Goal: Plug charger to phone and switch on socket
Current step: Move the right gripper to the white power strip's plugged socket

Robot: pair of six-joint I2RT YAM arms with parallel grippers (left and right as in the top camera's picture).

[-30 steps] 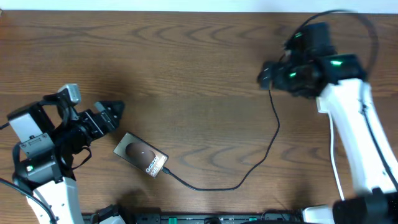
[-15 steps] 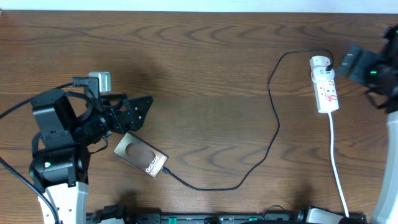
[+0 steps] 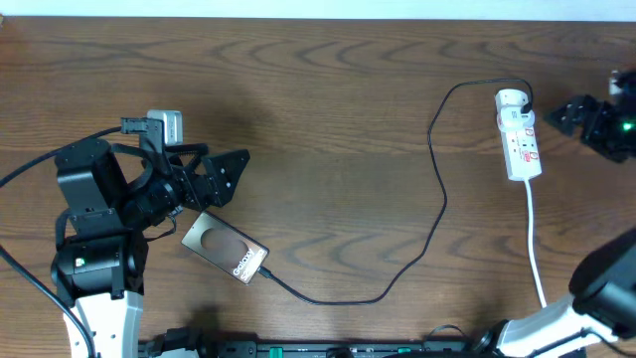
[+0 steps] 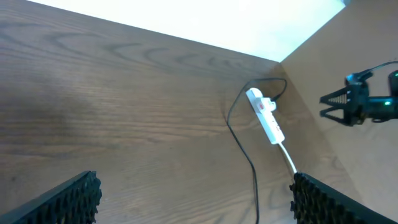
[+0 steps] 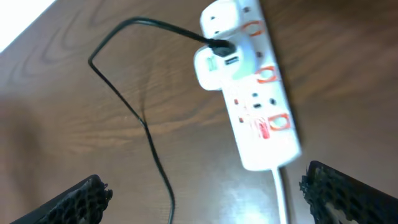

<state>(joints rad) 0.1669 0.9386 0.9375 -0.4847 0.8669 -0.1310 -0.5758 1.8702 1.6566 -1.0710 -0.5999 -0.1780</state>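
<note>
The left gripper [image 3: 229,177] gapes wide high above the table, nudged slightly rightward since half a second ago. The right gripper [image 3: 558,113] — also wide, holding nothing — sits right of the socket [image 3: 520,134] it covered a second ago. The charger [image 3: 442,214] runs from socket to phone, unmoved.

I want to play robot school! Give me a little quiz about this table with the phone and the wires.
1. True or false: the right fingers are squeezing the socket.
2. Which fingers are nearer the phone? A) left fingers B) right fingers
3. Fill in: the black charger runs from the white socket to the ____.
Key: 1 false, they are open and apart from it; 2 A; 3 phone.
</note>
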